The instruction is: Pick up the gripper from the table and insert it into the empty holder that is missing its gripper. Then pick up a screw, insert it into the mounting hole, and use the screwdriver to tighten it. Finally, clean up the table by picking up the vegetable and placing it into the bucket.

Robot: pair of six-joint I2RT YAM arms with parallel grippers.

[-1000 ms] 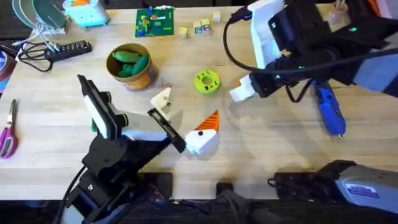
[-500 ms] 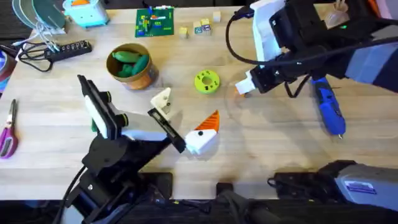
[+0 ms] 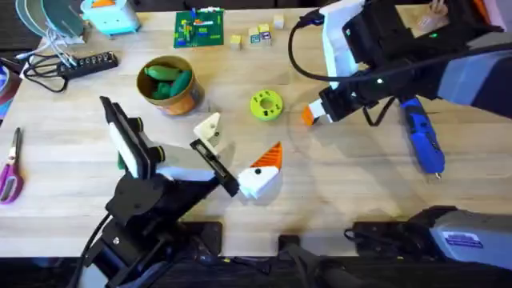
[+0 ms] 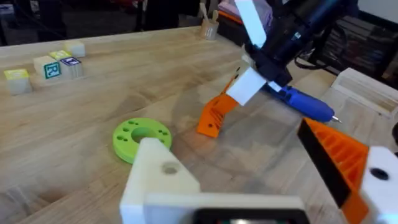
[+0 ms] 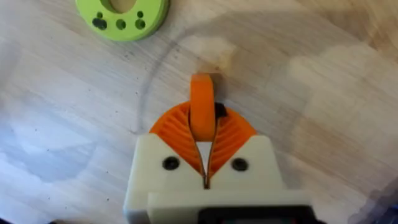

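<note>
On the left part of the table (image 3: 72,160) stands the bucket (image 3: 168,86), an ochre tub with green vegetables (image 3: 166,78) inside it. Below it the left arm rests low, and its left hand (image 3: 240,164) lies near the middle of the table with its two white finger blocks spread apart and nothing between them. One block carries an orange ribbed pad (image 3: 270,154); the other block is the holder (image 3: 210,130), bare white, and in the left wrist view a small dark mounting hole (image 4: 170,168) shows on its side. Just to the right of the holder and farther from the arms' bases lies the green round disc (image 3: 266,105) with holes. To the right of the disc is the right hand (image 3: 314,116), reaching in from the upper right. It is closed on the gripper (image 5: 202,113), the small orange wedge, which stands upright between its orange pads and sticks out beyond the fingertips toward the table. In the left wrist view the gripper (image 4: 214,116) hangs tilted under the white fingers, with its lower tip at or very near the wood; I cannot tell if it touches. The gripper is well apart from the holder, with the disc between them. Farther right the blue screwdriver (image 3: 422,141) lies flat on the table, partly under the right arm.
</note>
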